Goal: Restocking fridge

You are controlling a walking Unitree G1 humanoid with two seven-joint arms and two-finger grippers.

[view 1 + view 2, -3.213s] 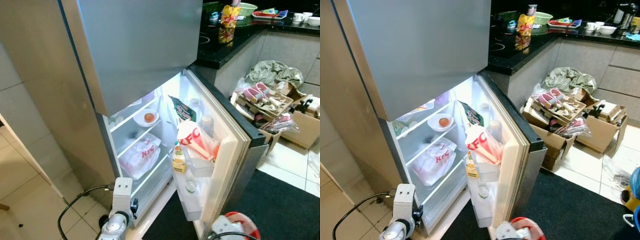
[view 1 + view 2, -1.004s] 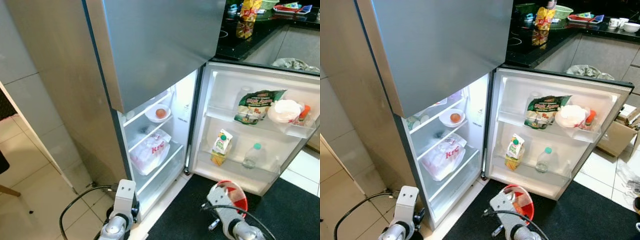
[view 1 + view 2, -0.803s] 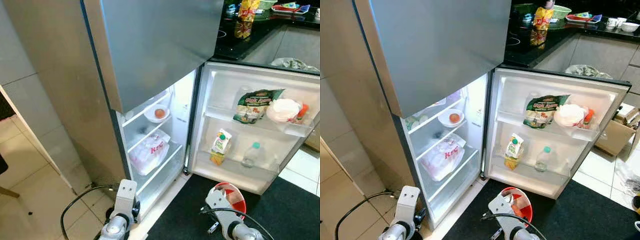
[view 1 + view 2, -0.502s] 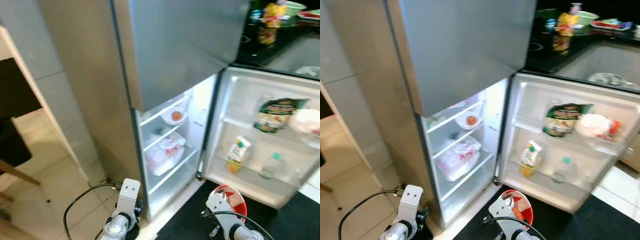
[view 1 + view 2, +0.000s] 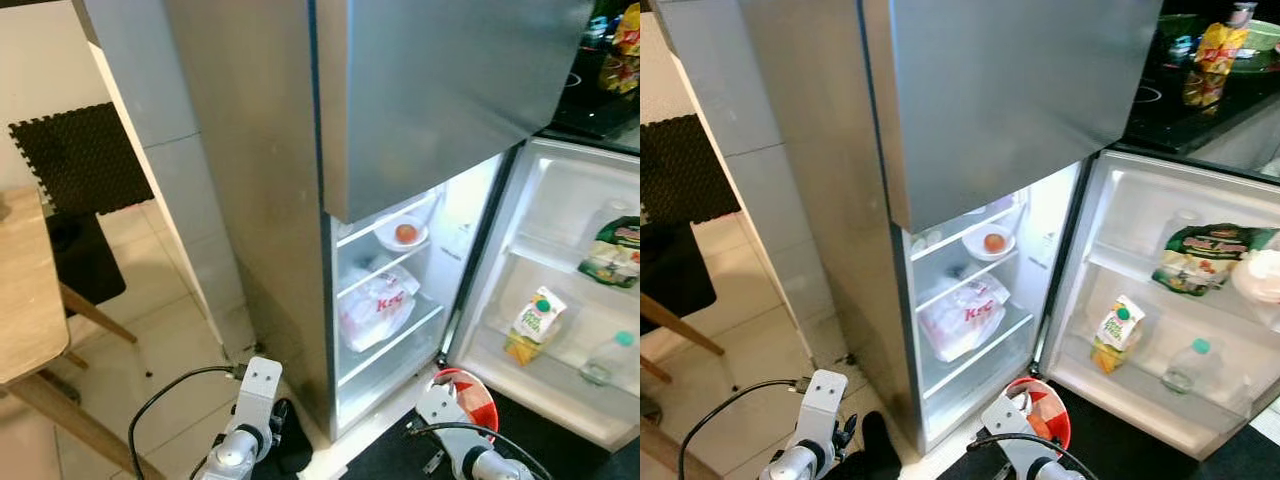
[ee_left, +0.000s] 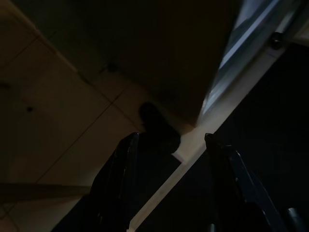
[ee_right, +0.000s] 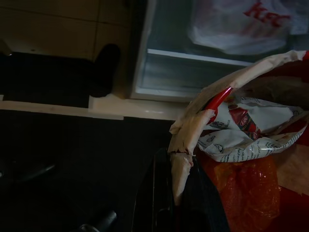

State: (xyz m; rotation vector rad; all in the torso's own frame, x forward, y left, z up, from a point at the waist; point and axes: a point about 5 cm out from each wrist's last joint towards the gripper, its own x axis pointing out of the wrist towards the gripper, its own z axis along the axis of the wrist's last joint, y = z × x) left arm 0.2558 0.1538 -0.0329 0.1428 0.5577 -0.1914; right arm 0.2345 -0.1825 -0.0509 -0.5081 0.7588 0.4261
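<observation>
Right pincer [image 7: 181, 159] clamped on the rim of the red-and-white bucket [image 5: 1045, 410], bottom centre of frame. Fridge [image 5: 970, 330] open just above it, so right arm's nearer. Left pincer [image 6: 169, 164] spread, empty.

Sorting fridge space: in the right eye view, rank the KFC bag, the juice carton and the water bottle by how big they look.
1. KFC bag, clearly largest.
2. Juice carton.
3. Water bottle, only slightly smaller than the carton, so that order is unsure.
</observation>
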